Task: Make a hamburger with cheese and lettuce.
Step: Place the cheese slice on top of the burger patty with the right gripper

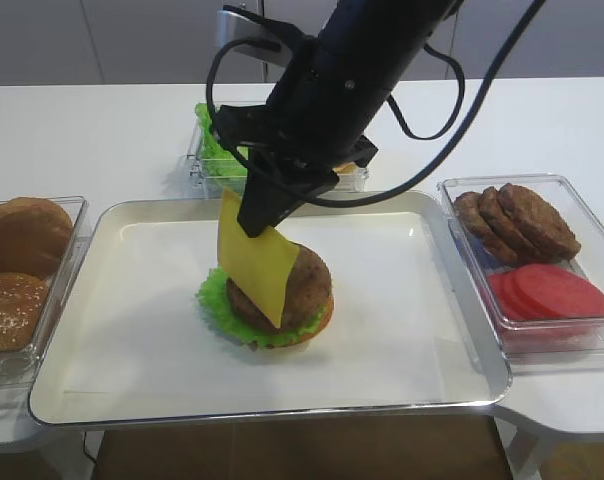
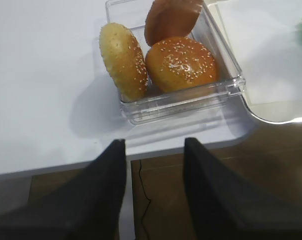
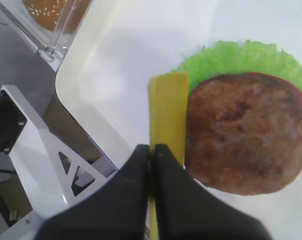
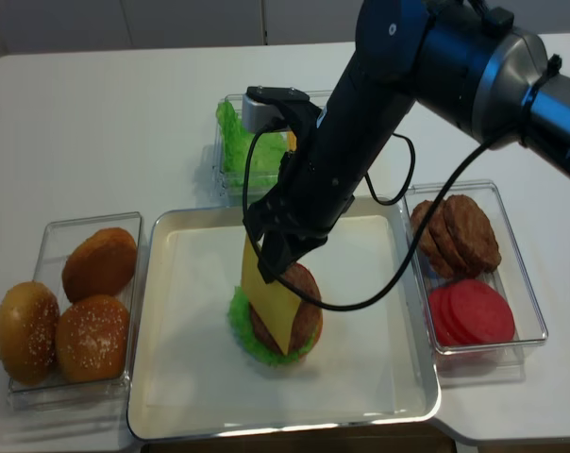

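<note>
The hamburger (image 1: 292, 285) sits in the middle of the metal tray (image 1: 402, 300): bun base, frilly green lettuce (image 1: 214, 297) and dark-brown patty (image 3: 241, 135) on top. My right gripper (image 1: 257, 215) is shut on the upper edge of the yellow cheese (image 1: 257, 260) slice. The slice hangs down in front of the patty's left side, its lower corner reaching the lettuce. In the right wrist view the cheese (image 3: 168, 115) shows edge-on between the shut fingers, beside the patty. It also shows in the second high view (image 4: 266, 297). My left gripper (image 2: 155, 150) is open and empty, off the table's front-left edge.
A clear box of sesame buns (image 1: 22, 270) stands left of the tray. A box with loose patties (image 1: 517, 220) and tomato slices (image 1: 552, 292) stands to the right. A box of lettuce leaves (image 4: 243, 142) stands behind the tray.
</note>
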`<state>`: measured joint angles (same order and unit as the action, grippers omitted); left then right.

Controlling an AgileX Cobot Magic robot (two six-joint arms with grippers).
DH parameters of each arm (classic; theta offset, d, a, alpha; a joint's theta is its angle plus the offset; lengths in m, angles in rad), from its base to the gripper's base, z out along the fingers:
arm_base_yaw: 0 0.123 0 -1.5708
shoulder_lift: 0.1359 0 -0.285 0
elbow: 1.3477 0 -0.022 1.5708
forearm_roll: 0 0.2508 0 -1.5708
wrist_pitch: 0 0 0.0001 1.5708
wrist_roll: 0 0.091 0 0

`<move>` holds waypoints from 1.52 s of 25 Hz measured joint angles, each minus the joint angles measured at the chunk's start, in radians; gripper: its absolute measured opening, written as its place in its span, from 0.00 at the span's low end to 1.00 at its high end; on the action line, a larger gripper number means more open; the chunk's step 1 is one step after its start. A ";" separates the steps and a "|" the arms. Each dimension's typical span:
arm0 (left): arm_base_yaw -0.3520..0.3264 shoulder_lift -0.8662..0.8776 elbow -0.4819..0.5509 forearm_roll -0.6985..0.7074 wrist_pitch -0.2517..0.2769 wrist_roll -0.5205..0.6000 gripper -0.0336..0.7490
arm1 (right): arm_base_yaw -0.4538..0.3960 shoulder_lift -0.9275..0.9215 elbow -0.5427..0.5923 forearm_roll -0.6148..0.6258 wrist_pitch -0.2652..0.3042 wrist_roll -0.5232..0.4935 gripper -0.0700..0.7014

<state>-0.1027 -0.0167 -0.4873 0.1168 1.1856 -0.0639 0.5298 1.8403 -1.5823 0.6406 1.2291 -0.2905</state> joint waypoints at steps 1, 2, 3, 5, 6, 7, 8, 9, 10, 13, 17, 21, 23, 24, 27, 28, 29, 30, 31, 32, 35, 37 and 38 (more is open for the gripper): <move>0.000 0.000 0.000 0.000 0.000 0.000 0.41 | 0.000 0.001 0.000 -0.002 0.000 0.000 0.14; 0.000 0.000 0.000 0.000 0.000 0.000 0.41 | 0.000 0.001 0.000 -0.003 0.000 0.000 0.14; 0.000 0.000 0.000 0.000 0.000 0.000 0.41 | 0.000 0.002 0.000 -0.003 0.000 0.000 0.14; 0.000 0.000 0.000 0.000 0.000 0.000 0.41 | 0.000 0.009 0.000 -0.004 0.000 0.000 0.14; 0.000 0.000 0.000 0.000 0.000 0.000 0.41 | 0.000 0.013 0.000 -0.006 0.000 0.000 0.14; 0.000 0.000 0.000 0.000 0.000 0.000 0.41 | 0.000 0.020 0.000 -0.006 0.000 0.000 0.14; 0.000 0.000 0.000 0.000 0.000 0.000 0.41 | 0.000 0.025 0.000 -0.006 0.000 0.000 0.14; 0.000 0.000 0.000 0.000 0.000 0.000 0.41 | 0.000 0.027 0.000 -0.006 0.000 0.000 0.14; 0.000 0.000 0.000 0.000 0.000 0.000 0.41 | 0.000 0.028 0.000 -0.006 0.000 0.000 0.14; 0.000 0.000 0.000 0.000 0.000 0.000 0.41 | 0.000 0.028 0.000 -0.006 0.000 -0.004 0.14; 0.000 0.000 0.000 0.000 0.000 0.000 0.41 | 0.000 0.028 0.000 -0.006 0.000 -0.004 0.14; 0.000 0.000 0.000 0.000 0.000 0.000 0.41 | 0.000 0.028 0.000 -0.002 0.000 -0.002 0.14; 0.000 0.000 0.000 0.000 0.000 0.000 0.41 | 0.000 0.024 0.000 0.000 0.000 0.000 0.14; 0.000 0.000 0.000 0.000 0.000 0.000 0.41 | 0.000 0.022 0.000 0.000 0.000 0.000 0.14; 0.000 0.000 0.000 0.000 0.000 0.000 0.41 | 0.000 0.012 0.000 0.001 0.000 0.000 0.14; 0.000 0.000 0.000 0.000 0.000 0.000 0.41 | 0.000 0.010 0.000 0.001 0.000 0.000 0.14; 0.000 0.000 0.000 0.000 0.000 0.000 0.41 | 0.000 0.010 0.000 0.001 0.000 0.000 0.14; 0.000 0.000 0.000 0.000 0.000 0.000 0.41 | 0.000 0.010 0.000 0.002 0.000 0.000 0.14; 0.000 0.000 0.000 0.000 0.000 0.000 0.41 | 0.000 0.010 0.000 0.002 0.000 0.000 0.14; 0.000 0.000 0.000 0.000 0.000 0.000 0.41 | 0.000 0.010 0.000 0.004 0.000 0.000 0.14; 0.000 0.000 0.000 0.000 0.000 0.000 0.41 | 0.000 0.010 0.000 0.006 0.000 0.000 0.14; 0.000 0.000 0.000 0.000 0.000 0.000 0.41 | 0.000 0.010 0.000 0.006 0.000 0.000 0.14; 0.000 0.000 0.000 0.000 0.000 0.000 0.41 | 0.000 0.010 0.000 0.006 0.000 0.000 0.14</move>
<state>-0.1027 -0.0167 -0.4873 0.1168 1.1856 -0.0639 0.5298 1.8498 -1.5823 0.6468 1.2291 -0.2908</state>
